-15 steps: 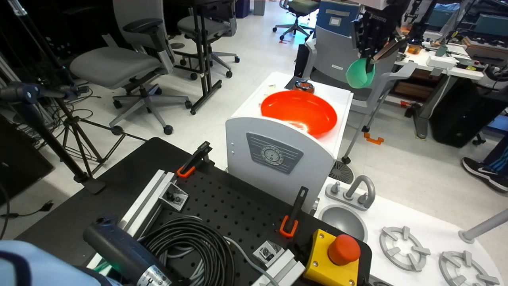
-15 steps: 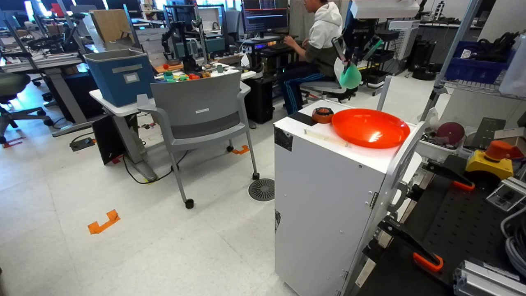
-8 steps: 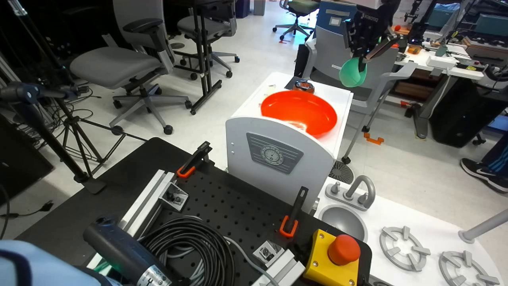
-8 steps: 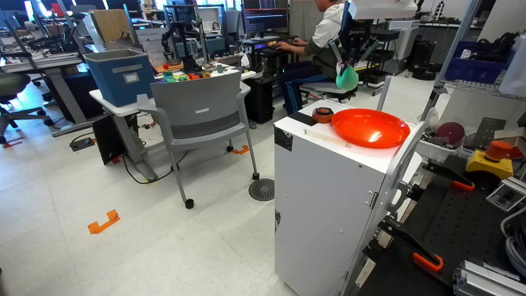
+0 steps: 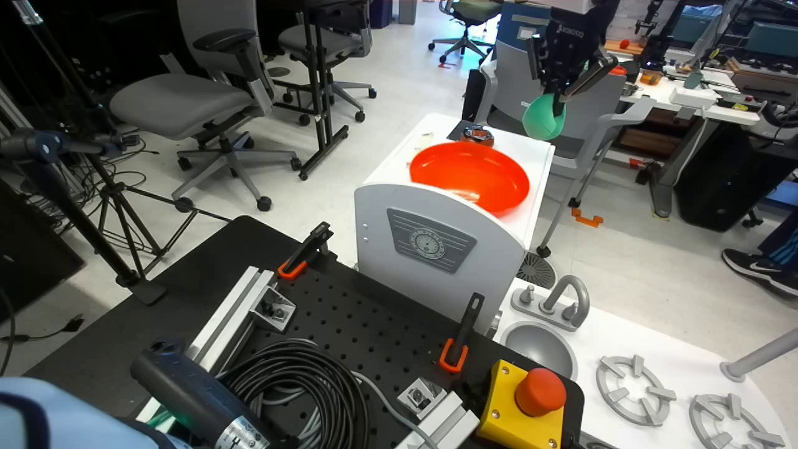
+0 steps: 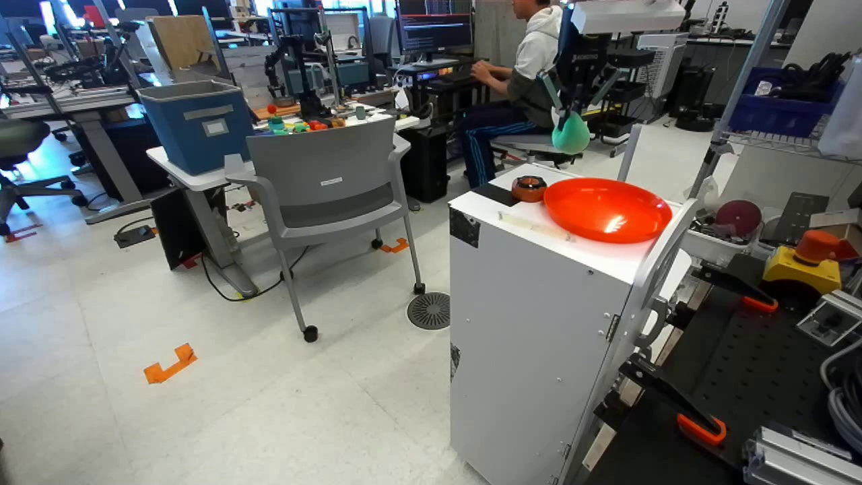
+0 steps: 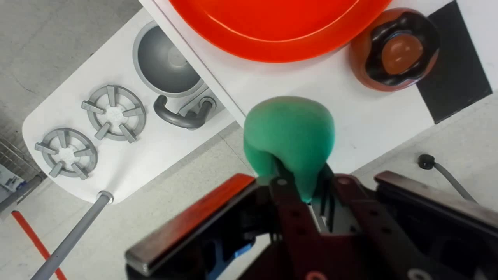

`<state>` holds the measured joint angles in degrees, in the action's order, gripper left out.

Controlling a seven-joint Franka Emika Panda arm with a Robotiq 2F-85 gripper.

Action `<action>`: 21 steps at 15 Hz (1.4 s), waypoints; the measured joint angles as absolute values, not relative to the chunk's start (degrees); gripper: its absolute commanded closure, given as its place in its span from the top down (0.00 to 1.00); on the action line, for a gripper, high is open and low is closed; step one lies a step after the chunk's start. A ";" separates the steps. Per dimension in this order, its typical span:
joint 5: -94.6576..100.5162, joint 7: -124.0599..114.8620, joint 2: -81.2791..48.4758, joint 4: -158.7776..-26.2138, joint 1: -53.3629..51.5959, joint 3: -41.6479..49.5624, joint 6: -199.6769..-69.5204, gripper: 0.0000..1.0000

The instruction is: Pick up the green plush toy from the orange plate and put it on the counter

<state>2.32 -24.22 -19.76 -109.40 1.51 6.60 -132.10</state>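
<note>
At far left in the wrist view, white round-ended surface [image 7: 155, 151], bearing two grey ring-shaped burner grates [image 7: 123, 129] with stubby prongs. Next along it, grey round sink basin [image 7: 169, 58], recessed; grey curved tap [image 7: 183, 120], just beside the basin. At centre, round bright orange plate [image 7: 268, 50] with raised rim, cut off by the top of that view, resting on a white rectangular surface [image 7: 373, 132]. Teal-green rounded plush toy [image 7: 290, 128], held in the air, apart from the plate; shown so in both exterior views also. Black mechanical hand [image 7: 303, 173], jaws drawn in, gripping the toy. Right of the plate, squat orange-brown round object [image 7: 395, 50] with black scalloped top, just beside the rim; contact cannot be told. Far right, flat black patch [image 7: 455, 66] on the rectangular surface, partly hidden by the squat object.
</note>
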 measured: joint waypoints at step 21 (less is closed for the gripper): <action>2.29 -20.95 -19.76 -109.51 1.45 6.02 -128.63 0.64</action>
<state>2.29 -20.95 -19.76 -109.51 1.45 6.02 -128.63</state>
